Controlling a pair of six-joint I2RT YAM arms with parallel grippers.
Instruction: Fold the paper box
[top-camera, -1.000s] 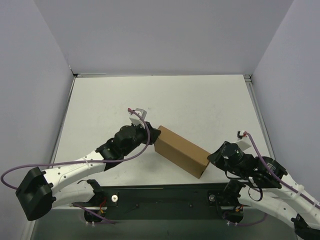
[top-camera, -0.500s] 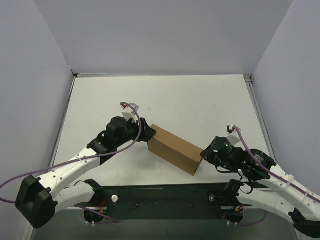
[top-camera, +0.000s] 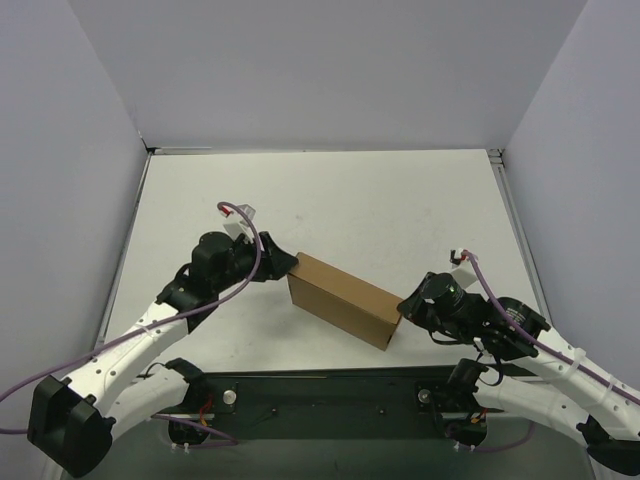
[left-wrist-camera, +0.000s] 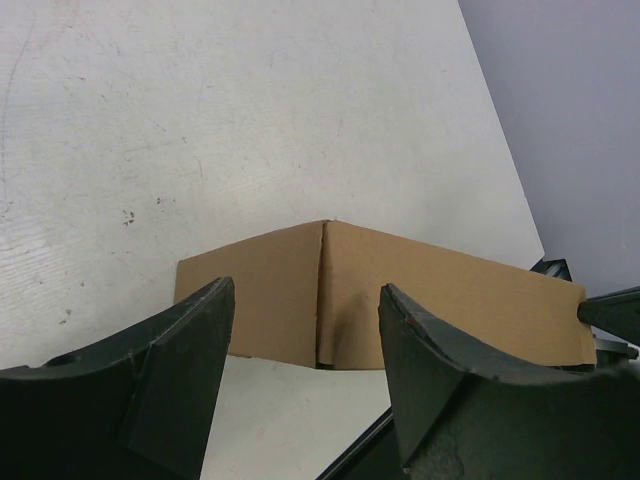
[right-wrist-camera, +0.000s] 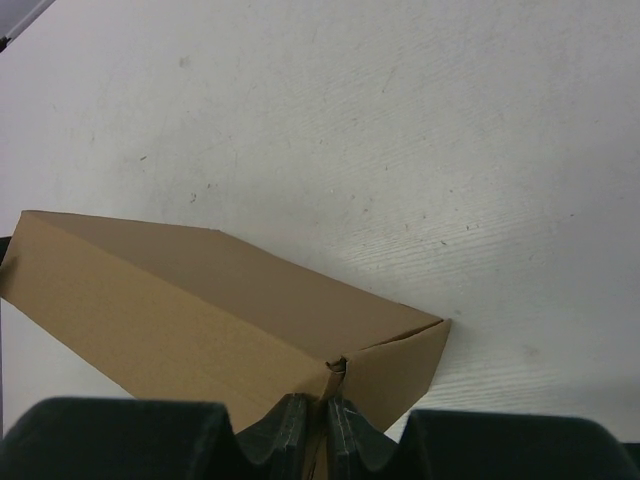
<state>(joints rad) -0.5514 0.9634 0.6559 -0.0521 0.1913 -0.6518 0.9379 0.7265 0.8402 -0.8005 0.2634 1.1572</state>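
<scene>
The paper box (top-camera: 345, 300) is a closed brown cardboard box lying slantwise on the white table near the front edge. My left gripper (top-camera: 283, 263) stands open just off the box's left end, touching nothing. In the left wrist view that end of the box (left-wrist-camera: 420, 295) shows beyond the spread fingers (left-wrist-camera: 190, 340), with bare table between them. My right gripper (top-camera: 405, 305) is at the box's right end. In the right wrist view its fingers (right-wrist-camera: 316, 415) are pinched on a cardboard edge at the near corner of the box (right-wrist-camera: 170, 300).
The black base plate (top-camera: 330, 390) of the arms runs along the near edge just in front of the box. Grey walls close in the table (top-camera: 400, 200) on the left, right and back. Purple cables loop off both arms.
My left gripper has opened, let go of the box's left end and drawn back to the left. The right gripper and the box have shifted a little to the left.
</scene>
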